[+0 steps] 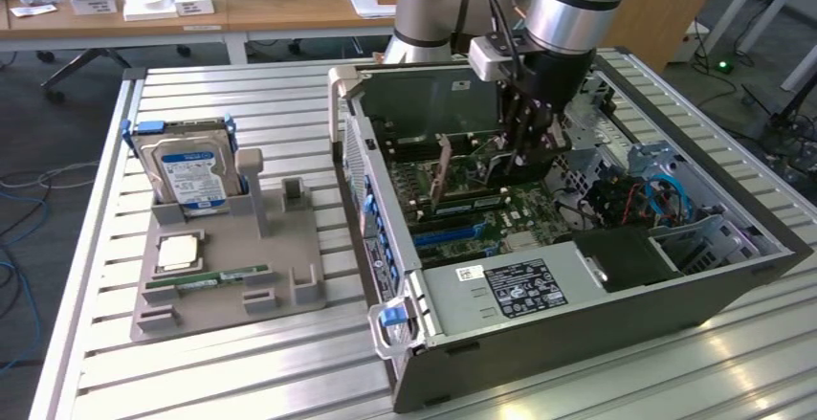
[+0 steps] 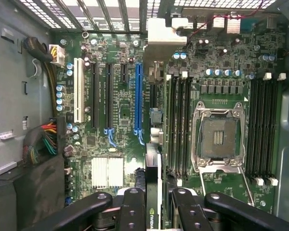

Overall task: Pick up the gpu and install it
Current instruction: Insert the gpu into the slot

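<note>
Gripper is clamped on the thin black gpu, held edge-on with its long axis parallel to the blue slot (silver metal bracket at the end away from the fingers).

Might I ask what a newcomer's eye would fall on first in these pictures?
The gripper, shut on the gpu, reaches down into the open computer case at the exterior view's right, the card edge-on above the green motherboard. At the exterior view's left, a hard drive with a blue-white label stands upright in a grey holder.
</note>
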Tool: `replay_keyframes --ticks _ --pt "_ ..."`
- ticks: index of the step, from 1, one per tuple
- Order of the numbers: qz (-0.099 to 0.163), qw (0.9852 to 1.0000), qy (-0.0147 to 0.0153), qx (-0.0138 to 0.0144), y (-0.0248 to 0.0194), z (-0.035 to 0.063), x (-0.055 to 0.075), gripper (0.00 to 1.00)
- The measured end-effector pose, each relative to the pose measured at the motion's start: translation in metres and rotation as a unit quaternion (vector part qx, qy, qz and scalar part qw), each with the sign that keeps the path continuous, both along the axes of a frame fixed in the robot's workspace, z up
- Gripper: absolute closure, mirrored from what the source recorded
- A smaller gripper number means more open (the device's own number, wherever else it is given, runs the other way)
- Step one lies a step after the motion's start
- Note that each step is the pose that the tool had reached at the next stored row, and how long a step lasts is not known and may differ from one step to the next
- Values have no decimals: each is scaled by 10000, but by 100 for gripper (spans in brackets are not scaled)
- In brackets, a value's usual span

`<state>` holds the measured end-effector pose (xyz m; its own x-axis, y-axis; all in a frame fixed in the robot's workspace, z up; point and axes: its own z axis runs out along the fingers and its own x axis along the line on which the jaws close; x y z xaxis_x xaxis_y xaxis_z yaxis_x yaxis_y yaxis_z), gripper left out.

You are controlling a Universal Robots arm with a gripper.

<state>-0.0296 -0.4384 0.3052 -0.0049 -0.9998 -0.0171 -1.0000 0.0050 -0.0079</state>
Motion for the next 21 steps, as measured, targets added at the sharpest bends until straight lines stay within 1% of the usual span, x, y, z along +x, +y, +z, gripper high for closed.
replay_keyframes --ticks 1,2,7,12,15,20,21 --pt "-4 10000 0 0 -37 0 -2 74" --pt "-4 10000 0 0 -56 -1 -8 74" --pt "-10 10000 0 0 -55 -1 -20 74" --pt "-158 9999 0 -7 -54 -4 -32 74" --pt "-172 9999 0 -7 -54 -4 -33 74" --pt "-172 9999 0 -7 -83 -4 -38 74" --pt "-172 9999 0 -7 -83 -5 -41 74"
